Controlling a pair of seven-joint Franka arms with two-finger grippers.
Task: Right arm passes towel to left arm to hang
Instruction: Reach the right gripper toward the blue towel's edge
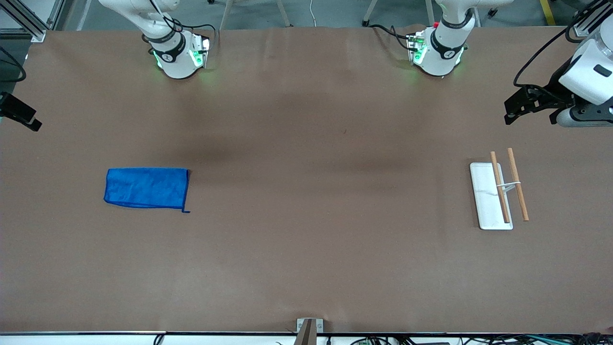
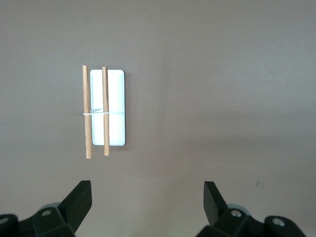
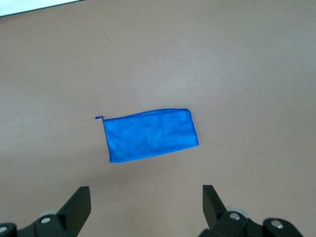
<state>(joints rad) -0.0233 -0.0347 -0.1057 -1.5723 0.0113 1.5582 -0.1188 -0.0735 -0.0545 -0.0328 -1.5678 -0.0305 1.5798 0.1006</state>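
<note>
**Towel flat on the table, both grippers empty and spread**

You have the towel [image 1: 146, 188] lying flat on the brown table [image 1: 306, 249], folded into a neat rectangle, toward the right arm's end. Its small corner loop [image 1: 186, 211] sticks out from the corner nearest the front camera, on the side facing the rack. Nothing touches the towel.

Well apart from the towel, toward the left arm's end, you see the rack [image 1: 500, 189]: a white base with two wooden rods lying along it, joined by a thin white crosspiece.

Your right gripper [image 3: 146, 205] hangs high over the table with the towel below and ahead of it in its wrist view; its fingers [image 3: 78, 206] stand wide apart and hold nothing.

Your left gripper [image 1: 515, 112] is raised over the table at the left arm's end. Its fingers [image 2: 79, 203] are also spread, with nothing between them.
</note>
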